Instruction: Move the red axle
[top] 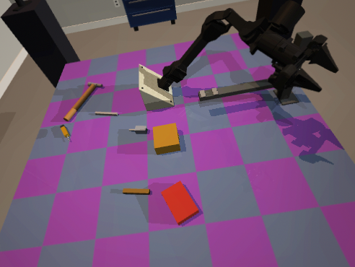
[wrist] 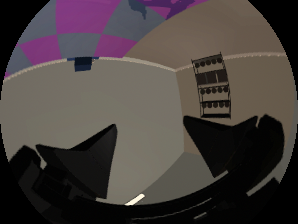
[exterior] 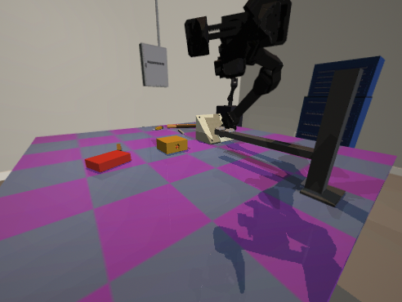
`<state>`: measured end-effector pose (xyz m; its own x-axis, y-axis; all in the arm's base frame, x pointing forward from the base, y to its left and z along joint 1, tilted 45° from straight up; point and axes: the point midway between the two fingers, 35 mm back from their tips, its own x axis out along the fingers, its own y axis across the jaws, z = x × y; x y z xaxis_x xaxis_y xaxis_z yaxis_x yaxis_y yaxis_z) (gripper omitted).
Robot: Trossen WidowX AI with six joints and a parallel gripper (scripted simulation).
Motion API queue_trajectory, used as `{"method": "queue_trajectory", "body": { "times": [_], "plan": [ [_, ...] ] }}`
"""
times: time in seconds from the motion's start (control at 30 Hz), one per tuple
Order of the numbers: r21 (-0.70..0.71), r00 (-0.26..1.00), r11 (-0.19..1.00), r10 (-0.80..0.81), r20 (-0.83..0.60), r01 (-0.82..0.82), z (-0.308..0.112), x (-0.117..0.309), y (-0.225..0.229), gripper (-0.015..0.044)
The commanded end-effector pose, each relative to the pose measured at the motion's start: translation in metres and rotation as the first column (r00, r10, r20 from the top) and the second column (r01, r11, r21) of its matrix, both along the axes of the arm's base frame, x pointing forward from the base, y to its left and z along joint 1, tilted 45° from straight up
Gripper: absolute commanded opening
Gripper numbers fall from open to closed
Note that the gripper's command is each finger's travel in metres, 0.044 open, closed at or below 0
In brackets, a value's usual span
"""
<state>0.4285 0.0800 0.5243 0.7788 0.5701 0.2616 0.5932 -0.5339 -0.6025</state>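
The red axle (exterior: 177, 146), apparently level, is seen end-on in the orange block-shaped beam (top: 166, 135) (exterior: 167, 141), well left of the wide-open, empty black gripper (top: 328, 80) (exterior: 233, 29) (wrist: 150, 123) in the top view. The gripper must be turned back towards it.

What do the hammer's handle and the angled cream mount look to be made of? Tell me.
Hammer's handle: probably wood, lightly polished; it is warm brown, with a paler section toward its end.
Angled cream mount: perhaps painted metal or plastic, matte; its color is even and its edges crisp, so either fits.
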Motion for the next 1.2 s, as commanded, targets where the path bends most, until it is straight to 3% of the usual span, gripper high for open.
{"method": "queue_trajectory", "body": {
  "times": [0.0, 0.13, 0.27, 0.57, 0.87, 1.17],
  "plan": [
    [0.0, 1.0, 1.0, 0.0, 0.0, 0.0, 0.001, 0.0, -0.001, 0.0426],
    [0.0, 1.0, 1.0, -0.003, -0.008, 0.003, 0.005, 0.001, -0.008, 0.044],
    [0.008, 0.995, 0.999, -0.034, -0.095, 0.035, -0.02, 0.018, -0.022, 0.044],
    [0.01, 0.864, 0.981, -0.166, -0.475, 0.194, -0.143, 0.069, -0.093, 0.044],
    [-0.008, 0.533, 0.933, -0.212, -0.819, 0.359, -0.284, 0.067, -0.172, 0.044],
    [-0.042, 0.059, 0.861, -0.083, -0.995, 0.507, -0.421, 0.002, -0.233, 0.044]
  ]
}}
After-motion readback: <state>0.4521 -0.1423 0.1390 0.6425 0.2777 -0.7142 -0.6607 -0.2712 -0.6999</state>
